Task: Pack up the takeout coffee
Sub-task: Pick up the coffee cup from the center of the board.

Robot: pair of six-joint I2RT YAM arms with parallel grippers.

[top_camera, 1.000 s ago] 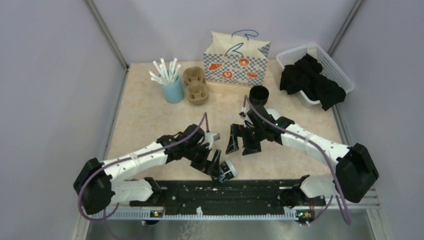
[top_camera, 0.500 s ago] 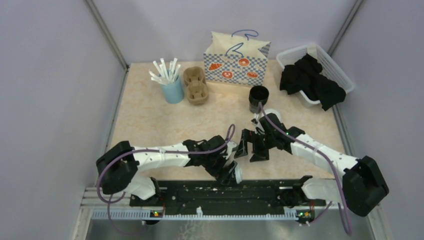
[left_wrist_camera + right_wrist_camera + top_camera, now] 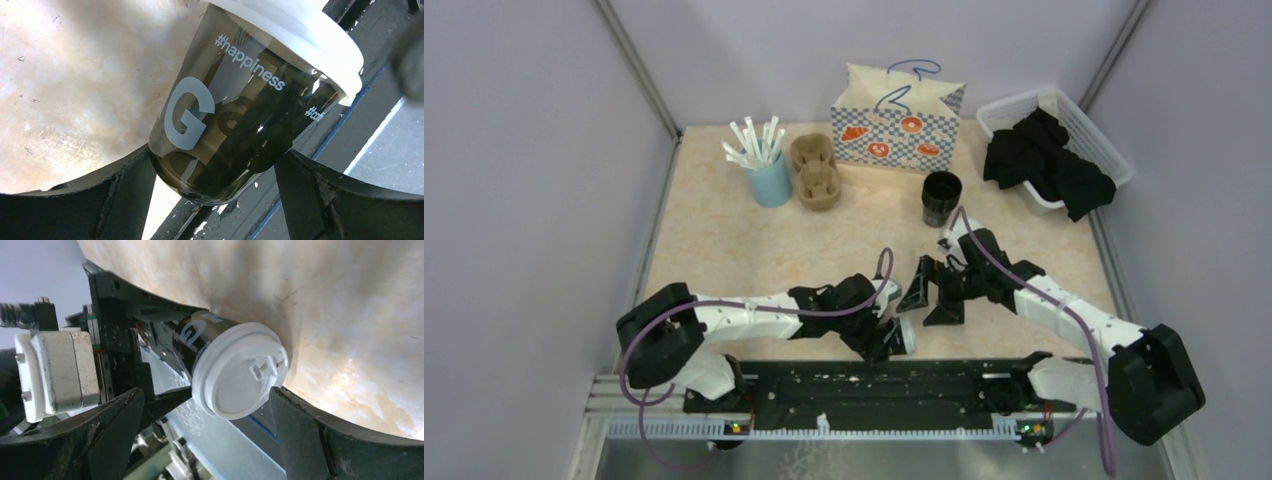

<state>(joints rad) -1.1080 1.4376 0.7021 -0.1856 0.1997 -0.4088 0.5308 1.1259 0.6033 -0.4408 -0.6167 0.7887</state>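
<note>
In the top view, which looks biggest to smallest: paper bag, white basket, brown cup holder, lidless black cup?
1. white basket and paper bag, about alike
2. brown cup holder
3. lidless black cup, smallest

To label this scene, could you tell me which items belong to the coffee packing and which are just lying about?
Job: black paper cup with white lid, on its side; lidless black paper cup, upright; probably checked paper bag and brown pulp carrier.
Lying about: light-blue cup of white straws; white plastic basket of black cloth.
</note>
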